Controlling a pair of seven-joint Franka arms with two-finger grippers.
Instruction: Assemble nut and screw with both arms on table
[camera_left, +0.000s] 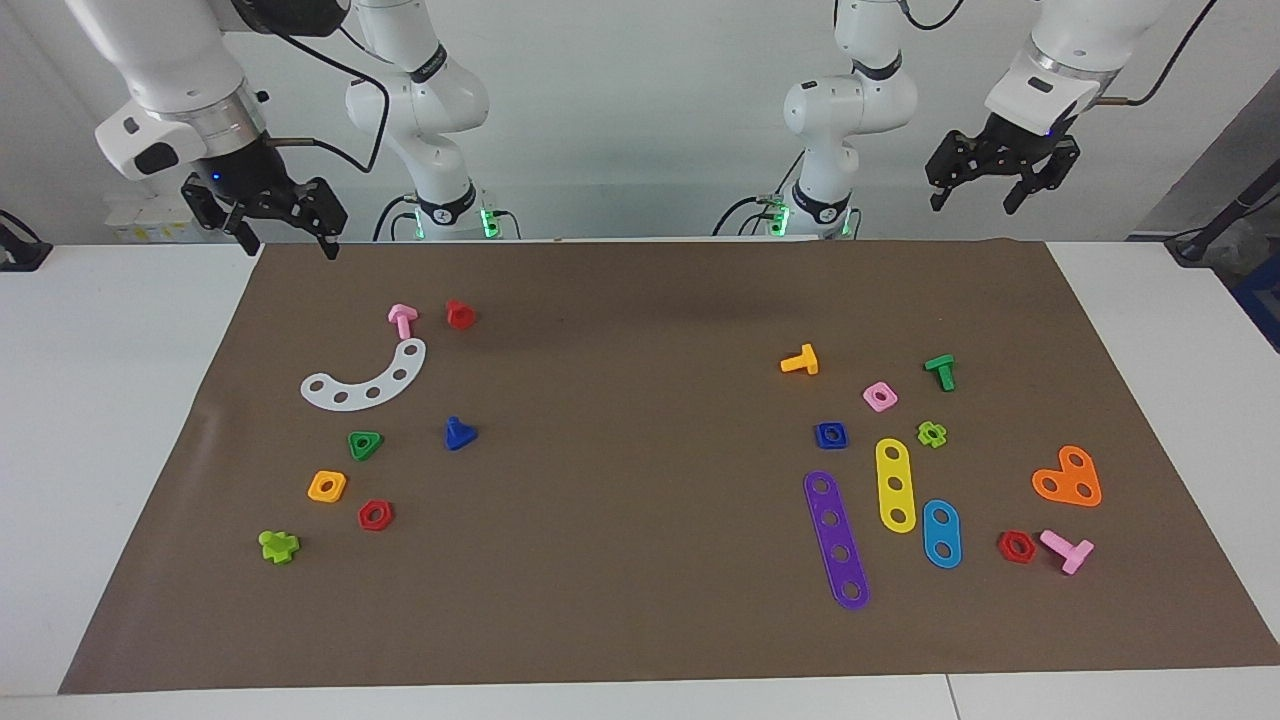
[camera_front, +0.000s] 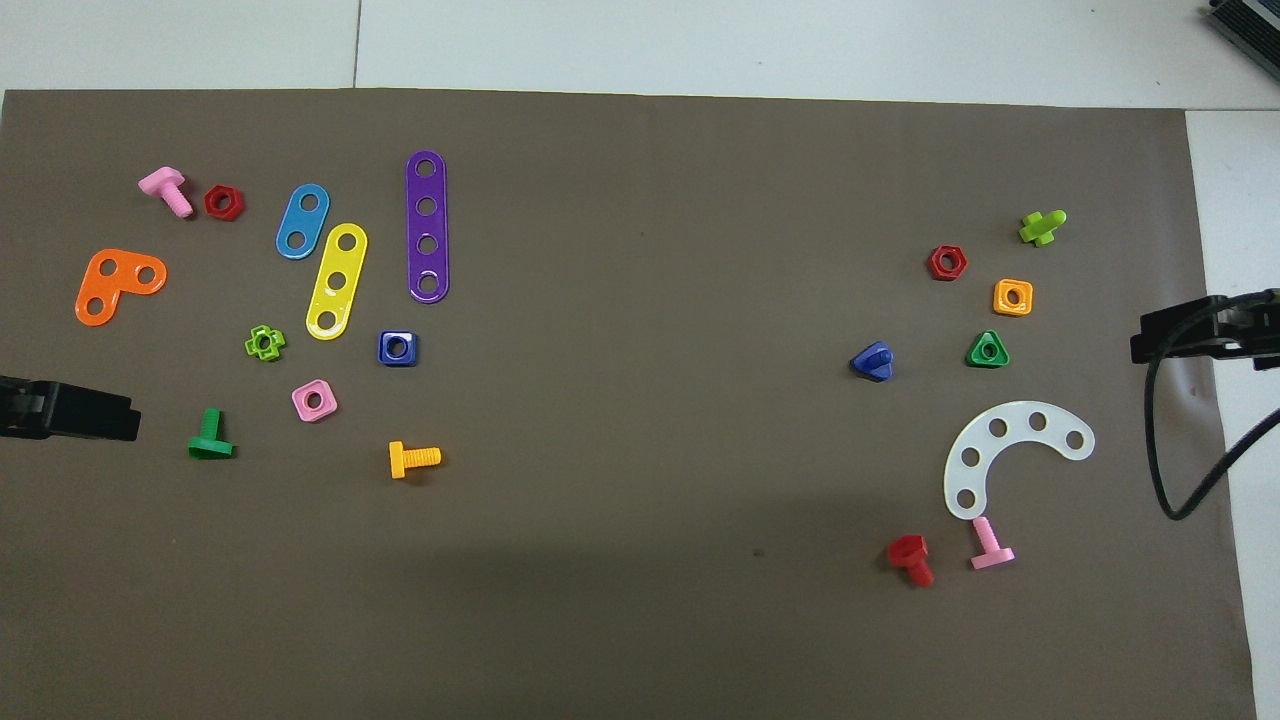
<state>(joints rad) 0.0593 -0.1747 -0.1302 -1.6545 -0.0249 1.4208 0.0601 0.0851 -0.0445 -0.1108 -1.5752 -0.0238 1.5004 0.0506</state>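
Observation:
The dark-blue square nut (camera_left: 831, 434) lies flat on the brown mat (camera_left: 640, 520) of the table toward the left arm's end, beside a yellow strip; it also shows in the overhead view (camera_front: 397, 348). The dark-blue screw (camera_left: 458, 434) with its triangular head lies toward the right arm's end, beside a green triangular nut; it also shows in the overhead view (camera_front: 873, 362). My left gripper (camera_left: 974, 205) hangs open and empty, high over the mat's edge at its own end (camera_front: 100, 415). My right gripper (camera_left: 290, 248) hangs open and empty over the mat's edge at its end (camera_front: 1170, 335).
Around the nut lie a pink square nut (camera_left: 879, 396), a purple strip (camera_left: 836, 539), a yellow strip (camera_left: 895, 485), a green T-bolt (camera_left: 941, 371) and an orange bolt (camera_left: 800, 360). Around the screw lie a green triangular nut (camera_left: 365, 444), a white curved strip (camera_left: 366, 380), an orange square nut (camera_left: 327, 486) and a red nut (camera_left: 375, 515).

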